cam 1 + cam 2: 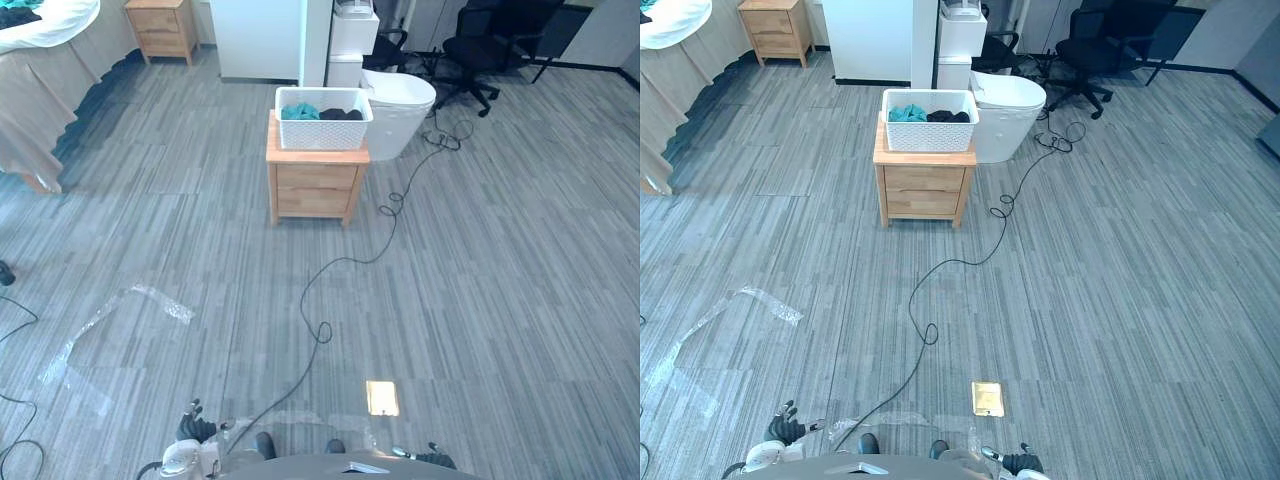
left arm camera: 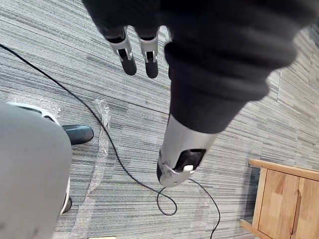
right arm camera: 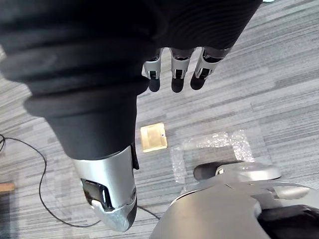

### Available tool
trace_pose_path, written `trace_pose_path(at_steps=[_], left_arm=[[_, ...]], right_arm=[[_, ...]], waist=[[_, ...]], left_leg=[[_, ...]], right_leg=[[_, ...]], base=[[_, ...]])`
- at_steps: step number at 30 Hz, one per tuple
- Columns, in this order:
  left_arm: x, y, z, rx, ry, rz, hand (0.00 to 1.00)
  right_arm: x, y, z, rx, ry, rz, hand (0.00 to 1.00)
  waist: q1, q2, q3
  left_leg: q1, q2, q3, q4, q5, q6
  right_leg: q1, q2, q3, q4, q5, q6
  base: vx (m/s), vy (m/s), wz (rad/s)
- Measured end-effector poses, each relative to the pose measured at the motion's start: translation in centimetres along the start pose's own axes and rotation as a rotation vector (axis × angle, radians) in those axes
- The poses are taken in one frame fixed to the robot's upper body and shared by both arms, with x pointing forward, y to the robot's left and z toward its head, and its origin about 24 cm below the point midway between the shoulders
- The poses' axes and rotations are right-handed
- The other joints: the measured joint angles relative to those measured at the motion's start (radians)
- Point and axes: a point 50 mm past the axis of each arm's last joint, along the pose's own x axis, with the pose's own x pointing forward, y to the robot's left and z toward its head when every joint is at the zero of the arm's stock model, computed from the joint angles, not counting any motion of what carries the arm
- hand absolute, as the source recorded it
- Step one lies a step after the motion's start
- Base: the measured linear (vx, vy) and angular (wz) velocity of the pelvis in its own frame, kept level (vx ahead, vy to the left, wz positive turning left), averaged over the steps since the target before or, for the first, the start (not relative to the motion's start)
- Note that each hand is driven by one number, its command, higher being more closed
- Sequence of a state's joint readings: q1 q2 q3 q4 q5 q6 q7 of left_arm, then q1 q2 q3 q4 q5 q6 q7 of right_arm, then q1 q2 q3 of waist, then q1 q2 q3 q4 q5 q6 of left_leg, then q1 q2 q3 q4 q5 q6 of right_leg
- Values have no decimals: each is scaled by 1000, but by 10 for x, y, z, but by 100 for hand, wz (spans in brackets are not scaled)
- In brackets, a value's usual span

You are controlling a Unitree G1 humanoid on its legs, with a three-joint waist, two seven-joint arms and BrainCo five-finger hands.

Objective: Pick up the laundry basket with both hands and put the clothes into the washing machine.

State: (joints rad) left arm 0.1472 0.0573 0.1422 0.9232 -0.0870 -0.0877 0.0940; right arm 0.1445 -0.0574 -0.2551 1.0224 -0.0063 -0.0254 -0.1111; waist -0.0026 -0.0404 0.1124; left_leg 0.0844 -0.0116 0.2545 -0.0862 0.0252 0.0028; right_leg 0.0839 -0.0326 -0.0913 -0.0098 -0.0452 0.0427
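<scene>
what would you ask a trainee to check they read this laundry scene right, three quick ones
1. Multiple choice: what does the white perforated plastic laundry basket stand on?
A. the grey striped floor
B. the light wooden drawer cabinet
C. a black office chair
2. True or false: the left hand and the right hand are both curled round the basket's rim.
3. Fill in: the clothes in the basket are teal and ____.

Key
1. B, it sits on the cabinet's top.
2. False: both hands hang open over the floor, holding nothing, far from the basket.
3. black
</scene>
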Motion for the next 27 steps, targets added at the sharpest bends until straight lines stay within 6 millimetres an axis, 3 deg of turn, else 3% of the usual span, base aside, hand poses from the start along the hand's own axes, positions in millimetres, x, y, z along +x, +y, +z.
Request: trace_pose_path(at_steps=[27], left_arm=[[1, -2, 4, 9, -9, -17, 0]], right_arm=[[1, 3, 3, -40, -5, 13, 0]], waist=[[1, -12, 13]], left_leg=[[2, 0, 1, -1, 9, -9]], right_leg=[[32, 0, -31, -34, 13, 4]], base=[[-21, -18, 3]])
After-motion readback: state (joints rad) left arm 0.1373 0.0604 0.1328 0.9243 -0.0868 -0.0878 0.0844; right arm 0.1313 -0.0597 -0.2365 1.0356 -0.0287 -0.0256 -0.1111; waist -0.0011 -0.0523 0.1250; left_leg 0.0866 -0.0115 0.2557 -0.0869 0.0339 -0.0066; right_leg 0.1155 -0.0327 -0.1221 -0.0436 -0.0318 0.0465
